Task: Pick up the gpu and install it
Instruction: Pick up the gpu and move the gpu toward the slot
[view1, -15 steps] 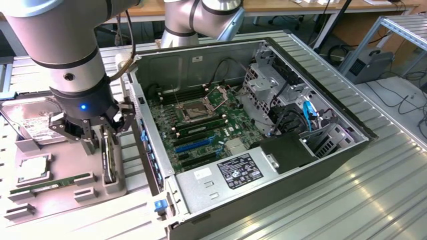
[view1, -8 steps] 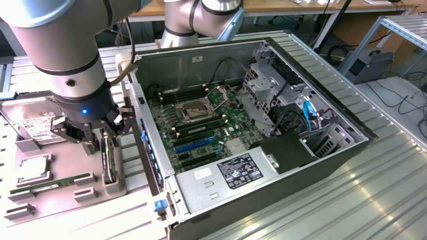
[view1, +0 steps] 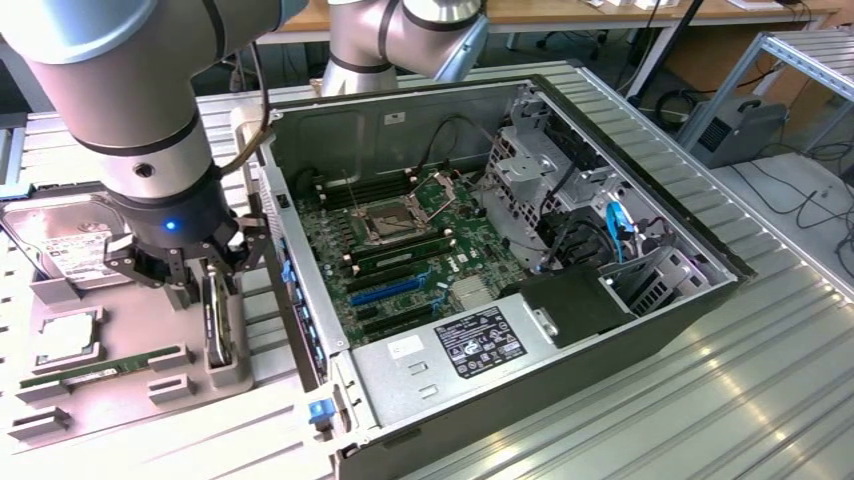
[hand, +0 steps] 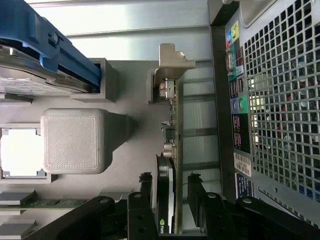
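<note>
The gpu (view1: 215, 335) stands on its thin edge in a slot of the gray tray (view1: 127, 405), on the exterior view's left, just beside the open computer case (view1: 667, 320). Farthest to that left, a hard drive (view1: 60, 245) sits in the tray, with a square chip (view1: 64, 338) and a green memory stick (view1: 100, 368) below it. Next comes the gpu, and the gripper (view1: 210, 288) hangs right over its top edge. In the wrist view the gpu (hand: 165, 195) sits between the two black fingers (hand: 146, 195), one on each side. There is a small gap on both sides, so the gripper (hand: 169, 179) is wide and holds nothing. The case's mesh back wall (hand: 280, 100) is close by the card. To the exterior view's right, the case lies on its side with the green board (view1: 400, 250) showing inside.
</note>
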